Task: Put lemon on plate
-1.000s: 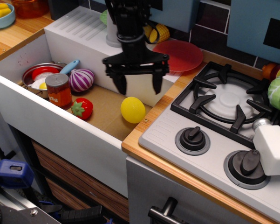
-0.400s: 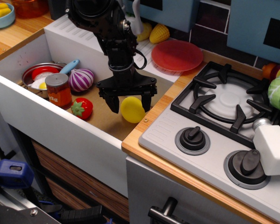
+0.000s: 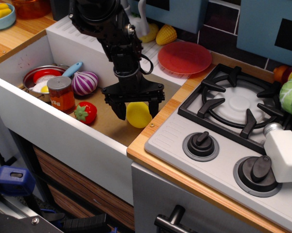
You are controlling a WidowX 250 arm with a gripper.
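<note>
a: down in the sink [image 3: 48, 119], near its right-hand end, the lemon [image 3: 138, 115] lay on the brown floor, close by the wooden bench [image 3: 177, 104] that carries the stove [image 3: 233, 121].

b: and the hand [image 3: 135, 110]?

a: it was lowered over the lemon, spread wide, one finger to the left of the fruit and the other by its upper right. i could not tell whether either finger touched the skin. nothing was gripped.

b: so which step was that, by your reckoning?

a: the reach was done and the grasp was in hand, i judged. lifting and carrying had not begun.

b: where was the plate [image 3: 185, 58]?

a: up on the ledge behind the sink, well apart from the lemon and higher than it, bare on top. a bumpy corn toy [image 3: 166, 35] sat just beyond it.

b: what did the next move call for?

a: closing the fingers squarely across the lemon's middle, i thought, since a glossy egg shape would likely squirt out of an off-centre pinch. then a lift high enough to clear the sink wall before travelling back and right to the plate. the strawberry [image 3: 86, 112], onion [image 3: 84, 83] and can [image 3: 61, 94] stood off to the left, out of the way.
</note>
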